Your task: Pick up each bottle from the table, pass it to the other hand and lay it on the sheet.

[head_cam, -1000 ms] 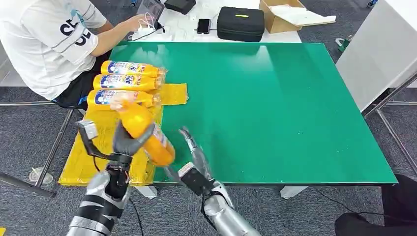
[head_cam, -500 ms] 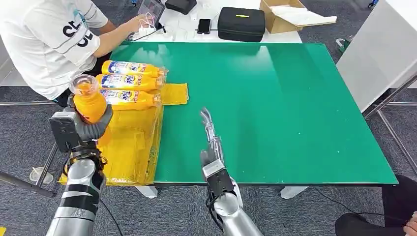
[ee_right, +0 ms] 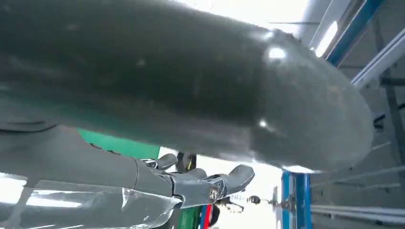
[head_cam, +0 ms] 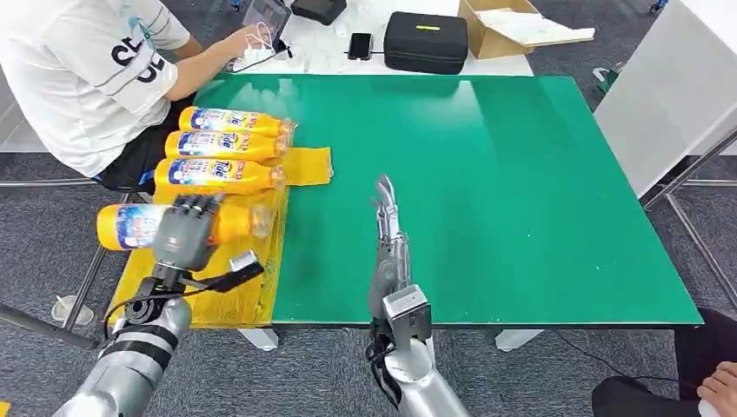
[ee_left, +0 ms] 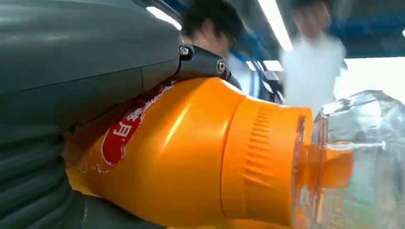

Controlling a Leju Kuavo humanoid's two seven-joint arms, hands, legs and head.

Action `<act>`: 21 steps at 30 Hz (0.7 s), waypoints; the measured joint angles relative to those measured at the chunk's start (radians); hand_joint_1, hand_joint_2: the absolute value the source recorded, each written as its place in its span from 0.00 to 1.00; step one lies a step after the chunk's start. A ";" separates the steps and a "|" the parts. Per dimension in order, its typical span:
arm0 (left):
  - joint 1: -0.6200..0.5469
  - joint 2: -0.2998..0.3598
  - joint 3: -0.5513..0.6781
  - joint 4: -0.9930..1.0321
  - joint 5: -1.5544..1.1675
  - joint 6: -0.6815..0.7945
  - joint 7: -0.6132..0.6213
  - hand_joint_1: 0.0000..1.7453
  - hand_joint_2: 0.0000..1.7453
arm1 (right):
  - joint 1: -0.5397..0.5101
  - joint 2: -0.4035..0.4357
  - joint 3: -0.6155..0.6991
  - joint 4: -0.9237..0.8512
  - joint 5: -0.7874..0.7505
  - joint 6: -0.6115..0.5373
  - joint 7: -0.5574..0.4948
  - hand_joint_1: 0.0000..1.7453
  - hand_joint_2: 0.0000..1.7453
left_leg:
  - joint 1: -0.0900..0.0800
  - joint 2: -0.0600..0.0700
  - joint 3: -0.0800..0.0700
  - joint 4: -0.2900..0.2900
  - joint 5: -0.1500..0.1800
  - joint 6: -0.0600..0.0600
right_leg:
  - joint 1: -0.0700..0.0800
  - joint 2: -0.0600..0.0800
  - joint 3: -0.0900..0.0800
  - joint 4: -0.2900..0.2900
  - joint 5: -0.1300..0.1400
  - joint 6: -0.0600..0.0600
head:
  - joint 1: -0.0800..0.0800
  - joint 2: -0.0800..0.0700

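My left hand (head_cam: 185, 230) grips an orange bottle (head_cam: 130, 225) that lies sideways over the yellow sheet (head_cam: 230, 278) at the table's left edge. Up close, the bottle (ee_left: 191, 157) shows a red label and a clear cap, with my left hand (ee_left: 71, 62) wrapped round its body. Three more orange bottles (head_cam: 228, 148) lie side by side on the far part of the sheet. Over the green table (head_cam: 487, 174), my right hand (head_cam: 388, 230) has its fingers stretched out and holds nothing; its fingers (ee_right: 210, 183) show in the right wrist view.
A person in a white shirt (head_cam: 82, 69) sits at the table's far left corner, a hand on a tablet. A black case (head_cam: 426, 41), a phone and a cardboard box (head_cam: 513, 26) lie on the white table behind. A white cabinet (head_cam: 678, 95) stands on the right.
My left hand has turned the bottle from upright to lying sideways and lowered it over the sheet. My right hand has stretched further forward over the table, holding nothing.
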 measured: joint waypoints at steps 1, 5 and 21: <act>-0.004 0.006 -0.017 0.025 -0.004 -0.023 0.002 1.00 1.00 | -0.001 0.000 0.000 0.001 -0.005 0.009 0.000 0.00 0.00 | 0.000 0.000 0.000 0.000 0.000 0.000 | 0.000 0.000 0.000 0.000 0.000 0.000 | 0.000 0.000; -0.012 0.022 -0.051 0.079 0.002 -0.074 -0.005 1.00 1.00 | -0.003 0.000 0.000 0.007 -0.013 0.025 0.000 0.00 0.00 | 0.000 0.000 0.000 0.000 0.000 0.000 | 0.000 0.000 -0.001 0.000 0.000 0.000 | 0.000 0.000; -0.031 0.033 -0.112 0.094 0.367 -0.349 -0.027 0.00 1.00 | -0.005 0.007 0.000 0.046 -0.007 0.060 0.006 0.00 0.00 | 0.000 -0.001 0.000 0.000 0.000 0.000 | 0.000 -0.001 0.001 0.000 0.000 0.000 | 0.000 0.000</act>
